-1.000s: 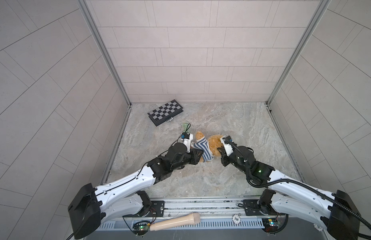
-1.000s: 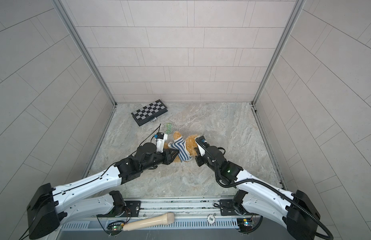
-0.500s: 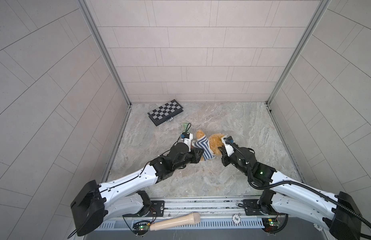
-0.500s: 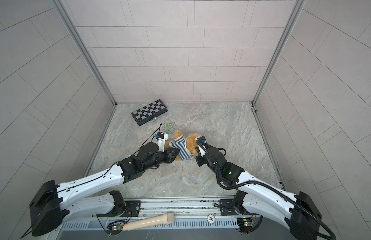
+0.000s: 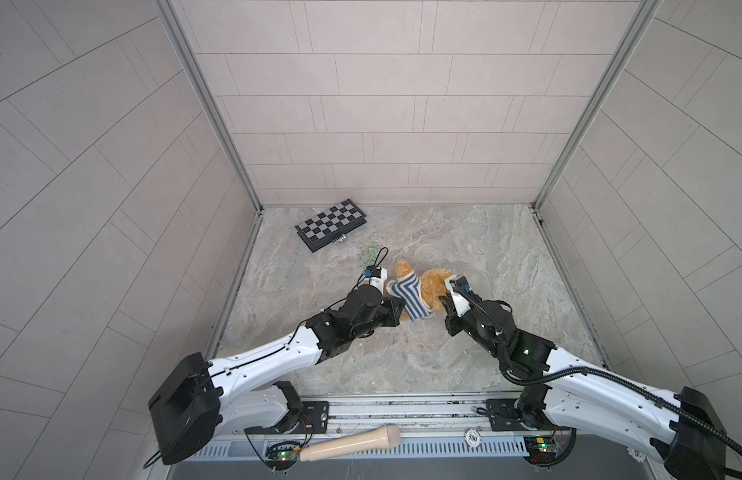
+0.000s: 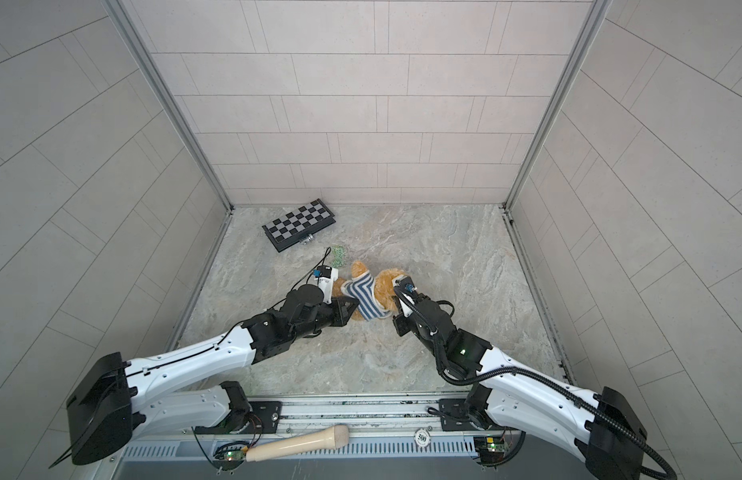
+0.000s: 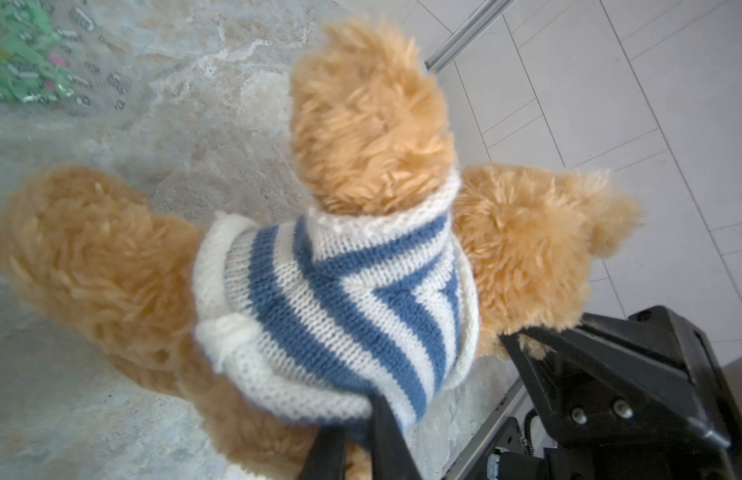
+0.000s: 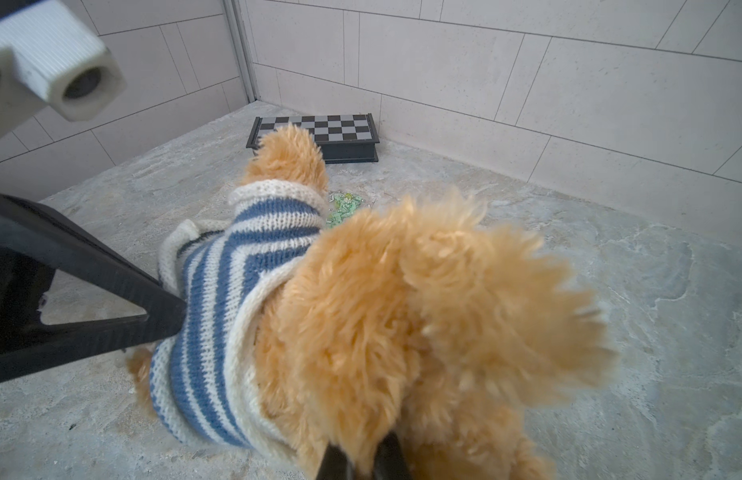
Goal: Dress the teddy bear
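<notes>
marbled surface, teddy bear lying near the middle, between both arms. striped sweater already past the head and on the torso, one arm poking out of a sleeve, hem bunched above the legs. left gripper clamped on the knit hem. right gripper closed on fur at the head end, probably an ear, too blurred to be sure. step in hand: drag hem down toward the legs. pull along the body, low and slow, right side anchoring the bear so only knit slides; pinch knit only, not fur underneath.
</notes>
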